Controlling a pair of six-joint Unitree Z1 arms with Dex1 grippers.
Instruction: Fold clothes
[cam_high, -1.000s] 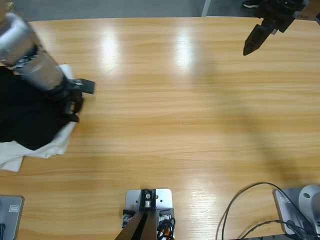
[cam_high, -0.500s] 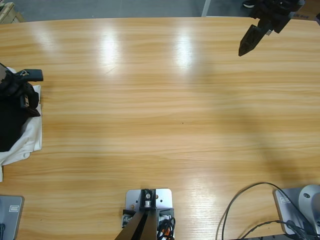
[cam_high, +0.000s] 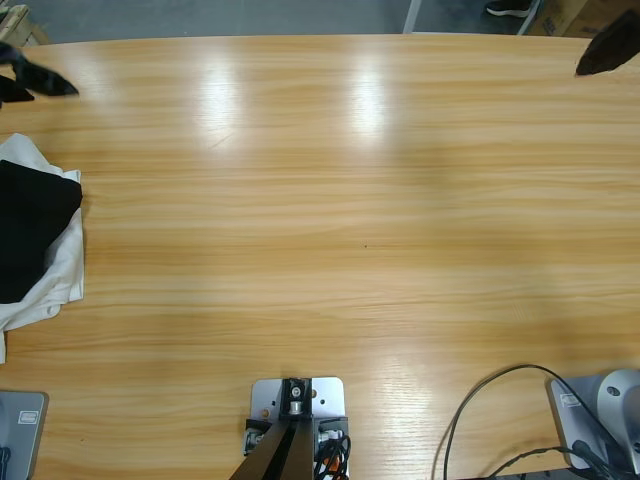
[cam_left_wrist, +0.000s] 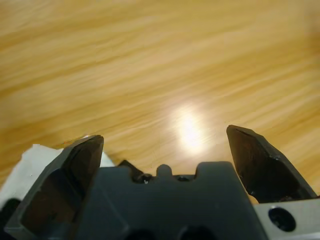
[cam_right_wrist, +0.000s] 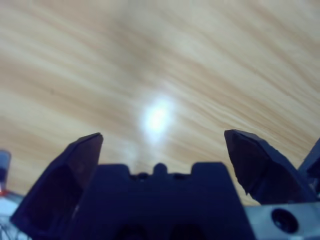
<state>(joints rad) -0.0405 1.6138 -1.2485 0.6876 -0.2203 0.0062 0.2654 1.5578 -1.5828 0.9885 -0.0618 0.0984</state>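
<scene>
Black jaws of the left gripper (cam_left_wrist: 162, 145) stand wide apart with nothing between them, only bare wood beyond and a scrap of white cloth (cam_left_wrist: 35, 160) showing at the lower left corner of that wrist view. In the high view this gripper (cam_high: 35, 82) is a dark tip at the far left edge, apart from the clothes. The right gripper (cam_right_wrist: 160, 145) is likewise spread open and empty over plain boards; from above it (cam_high: 610, 50) shows only as a dark point at the upper right corner, well away from any fabric.

The clothes sit at the left edge of the wooden table (cam_high: 350, 220): a black shirt (cam_high: 30, 235) lies on top of a white shirt (cam_high: 62, 265), both bunched and partly cut off by the frame, so how much hangs past the edge cannot be told.

Judging from this layout, the main risk is the pile itself. With both garments stacked and rumpled, a pinch into the heap could catch two layers at once and drag the white one along with the black. A pull toward the table edge could also slide the lot off the side. The right arm, being so far off, would need a long reach across before it could help spread anything flat, and a one-handed drag is likely to crease rather than flatten the cloth.
</scene>
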